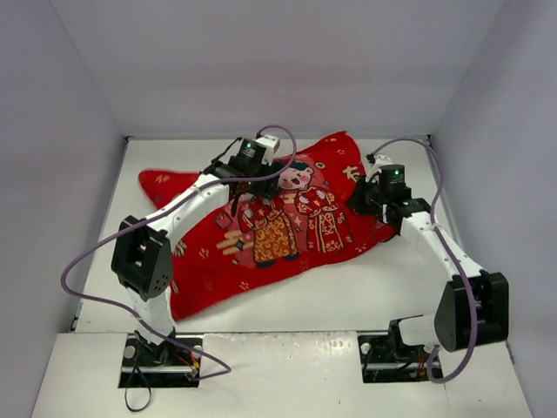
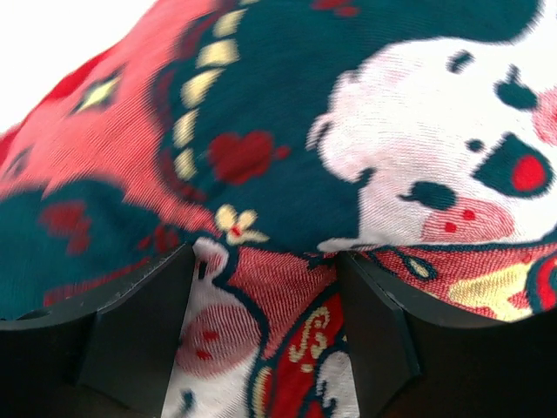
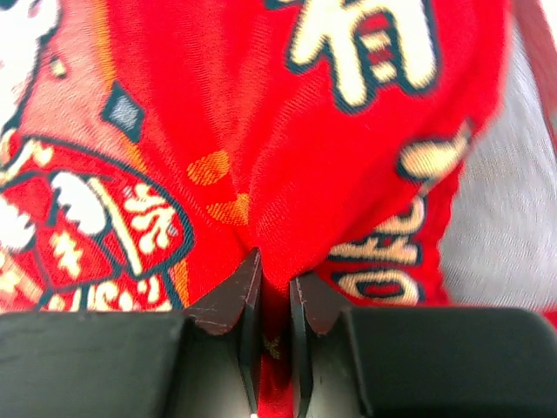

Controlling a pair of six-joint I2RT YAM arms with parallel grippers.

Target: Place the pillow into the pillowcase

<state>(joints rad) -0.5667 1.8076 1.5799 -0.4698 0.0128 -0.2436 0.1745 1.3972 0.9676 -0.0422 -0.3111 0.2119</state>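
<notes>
Bunching pillowcase fold between right fingers

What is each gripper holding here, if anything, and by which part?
The right gripper pinches a fold of the pillowcase near its gold characters. The left gripper stands open on the print, holding nothing.

The pillowcase was matt woven cloth with a fine ribbed weave and flat printed colours. Fingers of the right gripper and left gripper were matt black plastic, edges faintly scuffed. The table looked smooth, matt white. 2 cables had smooth purple sheaths.
</notes>
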